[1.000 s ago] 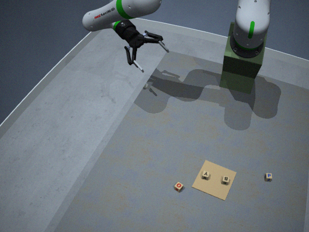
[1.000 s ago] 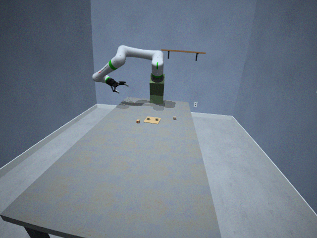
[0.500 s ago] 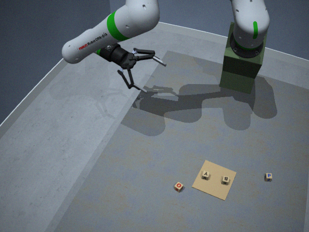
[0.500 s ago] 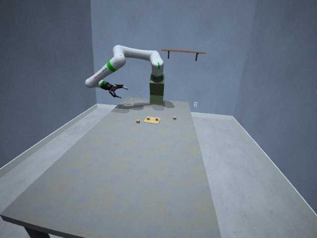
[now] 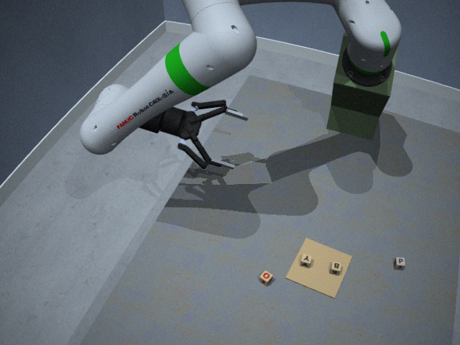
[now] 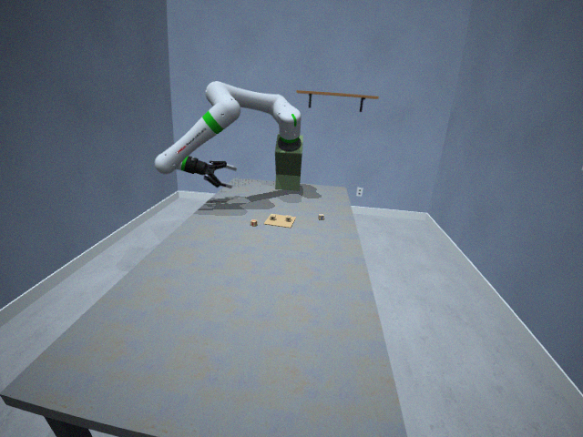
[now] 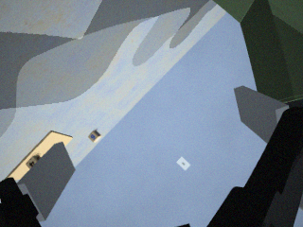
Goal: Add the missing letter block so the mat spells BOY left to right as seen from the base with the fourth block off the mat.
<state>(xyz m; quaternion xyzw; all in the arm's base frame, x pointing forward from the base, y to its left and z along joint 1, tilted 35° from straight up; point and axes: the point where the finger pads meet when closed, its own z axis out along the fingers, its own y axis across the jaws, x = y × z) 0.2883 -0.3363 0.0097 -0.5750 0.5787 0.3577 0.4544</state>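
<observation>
A tan mat (image 5: 318, 272) lies on the table top with a Y block (image 5: 305, 259) and a B block (image 5: 336, 267) on it, a gap between them. A red-lettered O block (image 5: 266, 277) sits on the table just off the mat's edge, beside the Y block. A blue-lettered P block (image 5: 399, 263) sits apart on the other side. My gripper (image 5: 232, 139) is open and empty, high above the table's far side, well away from the blocks. In the wrist view I see the mat's end (image 7: 41, 154) and the P block (image 7: 95, 134), both small.
The green pedestal (image 5: 358, 106) holding my base stands at the table's far end. The table (image 6: 244, 300) stretches long toward the exterior view. A wooden shelf (image 6: 337, 96) hangs on the back wall.
</observation>
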